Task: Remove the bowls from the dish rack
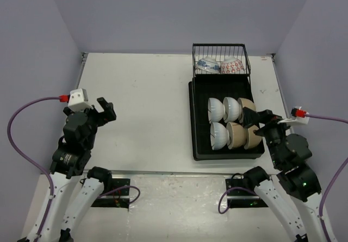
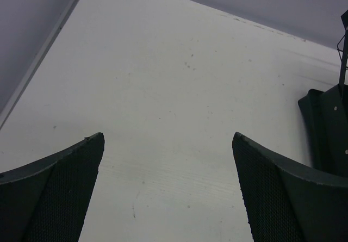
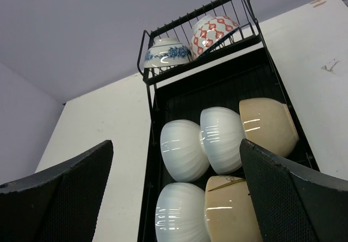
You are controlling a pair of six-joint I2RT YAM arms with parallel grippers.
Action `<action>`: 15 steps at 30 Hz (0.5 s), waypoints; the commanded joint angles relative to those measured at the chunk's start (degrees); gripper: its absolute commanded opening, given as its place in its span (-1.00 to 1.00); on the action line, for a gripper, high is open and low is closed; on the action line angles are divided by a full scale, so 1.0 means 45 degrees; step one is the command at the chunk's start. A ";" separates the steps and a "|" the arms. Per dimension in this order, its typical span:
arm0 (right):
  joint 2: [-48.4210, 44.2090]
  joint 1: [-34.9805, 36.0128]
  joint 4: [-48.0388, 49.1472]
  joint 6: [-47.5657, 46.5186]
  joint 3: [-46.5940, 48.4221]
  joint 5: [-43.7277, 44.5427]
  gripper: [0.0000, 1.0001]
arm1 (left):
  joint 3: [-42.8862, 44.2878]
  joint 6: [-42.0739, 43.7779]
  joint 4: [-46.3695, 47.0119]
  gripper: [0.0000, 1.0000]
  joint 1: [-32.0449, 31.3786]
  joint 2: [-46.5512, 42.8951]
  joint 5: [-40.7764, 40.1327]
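- Left gripper [image 1: 103, 111]: fingers spread wide with nothing between them, over bare table [image 1: 141, 106] near its left edge.
- Open tabletop runs from there to the dish rack [image 1: 192, 117].
- The dish rack lies right of centre, its long axis running near to far and its wire basket [image 1: 219, 47] at the far end.
- Six bowls [image 1: 232, 109] stand on edge in two rows across the tray; a blue-patterned bowl [image 1: 206, 64] and a red-patterned bowl [image 1: 232, 66] sit in the basket.
- Right gripper [image 1: 256, 117]: spread open, holding nothing, over the rack's right rim beside the tan bowls.
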 commanded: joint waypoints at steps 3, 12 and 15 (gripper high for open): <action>-0.0060 0.0017 0.0621 0.0267 -0.0011 0.0462 0.98 | 0.0242 -0.0253 -0.0010 1.00 -0.0088 0.0013 -0.0510; -0.0314 0.0017 0.2045 0.1301 -0.0792 -0.0398 0.98 | 0.0203 -0.0292 0.0009 1.00 -0.0088 -0.0124 -0.0529; 0.0503 0.0017 0.2827 0.1828 -0.0676 -0.0767 0.98 | 0.0164 -0.0292 0.0029 1.00 -0.0088 -0.0163 -0.0432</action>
